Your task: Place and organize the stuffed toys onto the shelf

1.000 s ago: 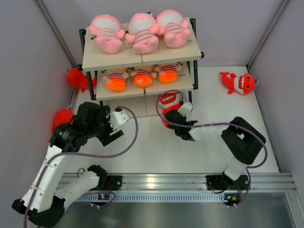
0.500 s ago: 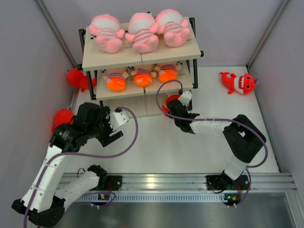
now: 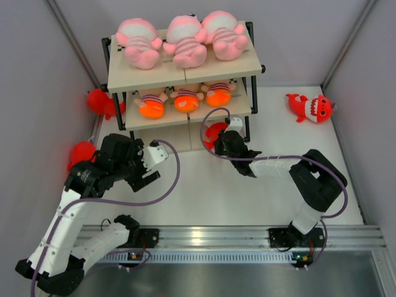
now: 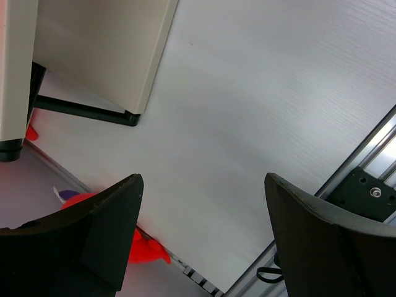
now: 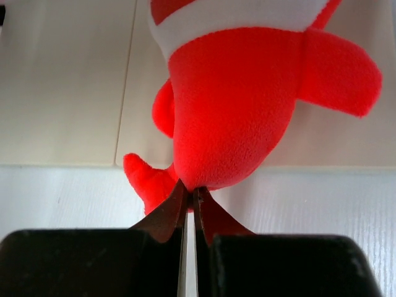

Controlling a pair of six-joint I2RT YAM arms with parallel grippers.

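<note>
- My right gripper is pinched tight on the tail end of a bright red plush shark, its body over the lowest beige board of the black-framed three-tier shelf.
- My left gripper hangs spread wide, holding nothing, above the white table.
- Another red toothy shark lies on the table, well right of the shelf.

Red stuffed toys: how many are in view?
4 red toys: one right of the shelf, one in the right tool at the bottom tier, one by the shelf's left leg, one by the left arm. More may be hidden.
</note>
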